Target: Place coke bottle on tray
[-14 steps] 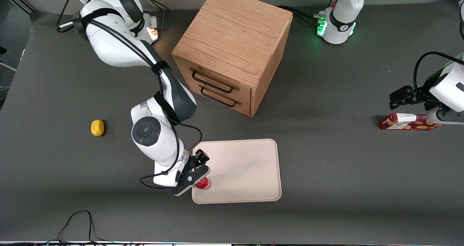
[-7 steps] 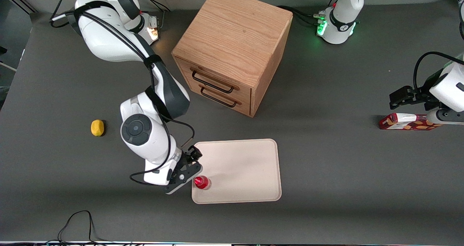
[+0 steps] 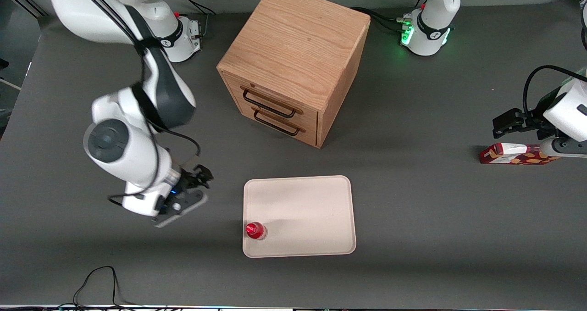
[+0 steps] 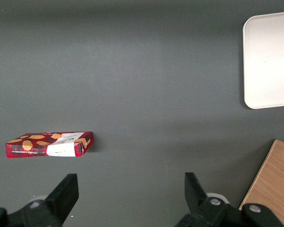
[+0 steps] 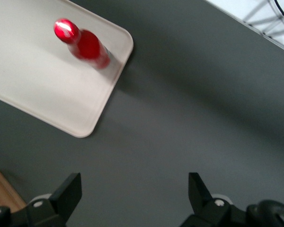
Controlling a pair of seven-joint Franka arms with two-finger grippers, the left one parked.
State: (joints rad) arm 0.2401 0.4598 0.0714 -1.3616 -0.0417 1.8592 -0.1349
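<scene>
Front view: the coke bottle [image 3: 255,230] stands upright, long axis vertical, cap up, on the tray [image 3: 312,219] in a corner near the camera. The tray is flat, matte cream, with rounded corners. The hand [image 3: 195,182] hangs over bare bench [image 3: 412,210], clear of the tray.

Right wrist view: the fingers [image 5: 68,194] are spread wide, holding nothing; the bottle [image 5: 84,43] is glossy red

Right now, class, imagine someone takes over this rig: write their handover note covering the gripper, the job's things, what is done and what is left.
Gripper: open, empty, above bare table toward the working arm's end, apart from the tray.
Coke bottle: upright on the tray, in a corner nearest the front camera.
Done: bottle placed and released.
Left: nothing visible except parking the arm.
</scene>
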